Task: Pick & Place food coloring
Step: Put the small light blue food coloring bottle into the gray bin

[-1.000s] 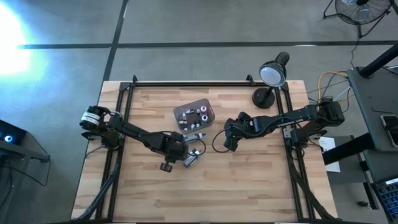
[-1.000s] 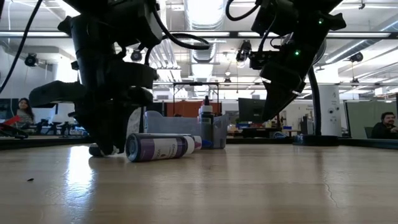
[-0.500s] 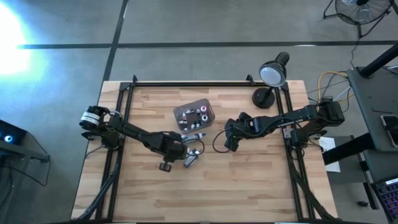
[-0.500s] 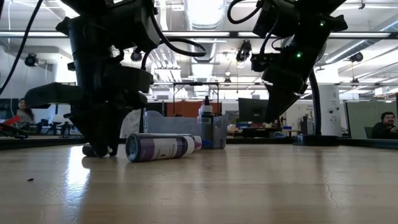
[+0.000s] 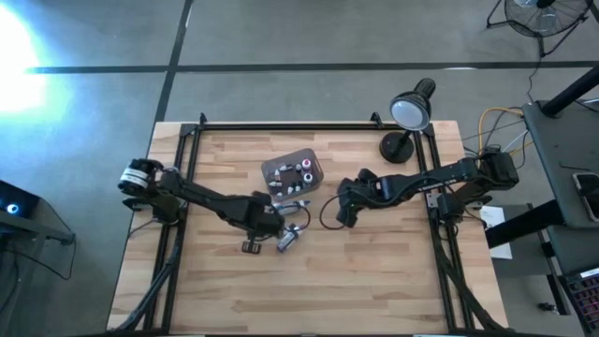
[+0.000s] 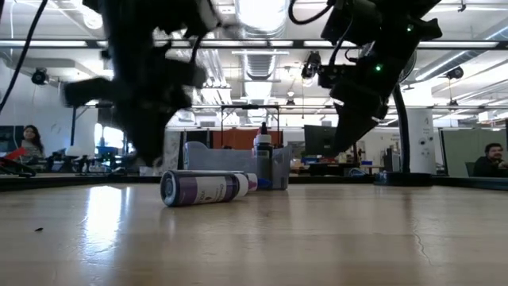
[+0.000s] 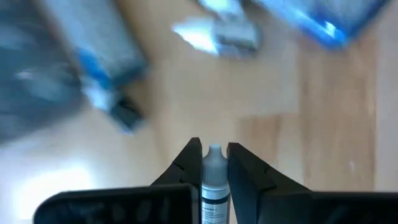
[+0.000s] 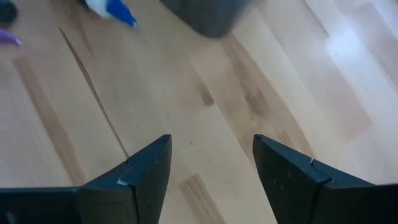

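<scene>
My left gripper hovers just above the table, in front of the translucent square tub, and is shut on one small food coloring bottle with a white tip. More small bottles stand inside the tub. One purple-labelled bottle lies on its side on the table by my left gripper, and another lies near the tub. My right gripper is open, held above bare wood to the right of the tub, touching nothing. My left gripper pinches the small bottle between its two fingers, on the body just below the white tip. The bottle lies along the fingers, its tip pointing out past their ends. It is lifted clear of the table.
A black desk lamp stands at the table's far right corner. A black frame rail runs along the far edge. Bare wood stretches across the near half of the table. People sit in the room beyond the table.
My left gripper has risen off the table with the small bottle in its fingers and is moving fast, blurred in the low view. The purple-labelled bottle on the table has stayed in place. My right arm has kept still.
</scene>
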You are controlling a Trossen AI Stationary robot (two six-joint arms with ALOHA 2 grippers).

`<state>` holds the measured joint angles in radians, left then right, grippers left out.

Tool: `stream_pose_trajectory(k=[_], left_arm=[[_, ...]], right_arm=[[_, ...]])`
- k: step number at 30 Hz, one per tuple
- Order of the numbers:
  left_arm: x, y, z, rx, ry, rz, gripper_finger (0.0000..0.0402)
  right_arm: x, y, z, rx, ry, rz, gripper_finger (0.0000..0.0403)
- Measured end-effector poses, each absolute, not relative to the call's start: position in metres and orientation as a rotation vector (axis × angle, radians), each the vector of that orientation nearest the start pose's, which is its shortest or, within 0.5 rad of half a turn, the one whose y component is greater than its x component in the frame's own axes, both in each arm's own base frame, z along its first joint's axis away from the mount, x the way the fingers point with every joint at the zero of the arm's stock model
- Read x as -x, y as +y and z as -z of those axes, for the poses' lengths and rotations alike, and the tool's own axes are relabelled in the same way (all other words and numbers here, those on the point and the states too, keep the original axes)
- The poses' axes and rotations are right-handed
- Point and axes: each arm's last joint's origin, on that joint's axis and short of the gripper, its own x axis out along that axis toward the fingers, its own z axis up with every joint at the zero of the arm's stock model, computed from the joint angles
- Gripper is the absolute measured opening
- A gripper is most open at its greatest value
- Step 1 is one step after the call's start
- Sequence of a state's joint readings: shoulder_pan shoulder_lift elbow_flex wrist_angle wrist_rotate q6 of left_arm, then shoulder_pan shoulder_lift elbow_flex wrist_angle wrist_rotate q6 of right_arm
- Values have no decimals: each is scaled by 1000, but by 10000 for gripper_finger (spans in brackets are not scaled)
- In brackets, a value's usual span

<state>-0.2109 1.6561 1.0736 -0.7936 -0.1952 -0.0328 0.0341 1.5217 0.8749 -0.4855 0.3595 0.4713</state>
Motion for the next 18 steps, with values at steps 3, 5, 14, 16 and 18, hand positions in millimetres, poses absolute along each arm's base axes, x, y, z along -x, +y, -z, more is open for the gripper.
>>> stream_pose_trajectory(k=[3,5,14,16,18], left_arm=[[-304,-49,-214,-215,1238,-107,19],[-310,-38,-233,-181,1155,-186,18],[-332,27,-267,-33,691,-429,20],[-331,46,-252,-12,715,-489,36],[-326,58,-242,34,755,-542,63]], right_arm=[[-282,-1,-188,-209,951,538,219],[-282,-1,-195,-215,904,541,219],[-276,-7,-211,-189,820,611,219],[-275,-6,-210,-194,833,600,219],[-275,-5,-209,-214,845,568,219]])
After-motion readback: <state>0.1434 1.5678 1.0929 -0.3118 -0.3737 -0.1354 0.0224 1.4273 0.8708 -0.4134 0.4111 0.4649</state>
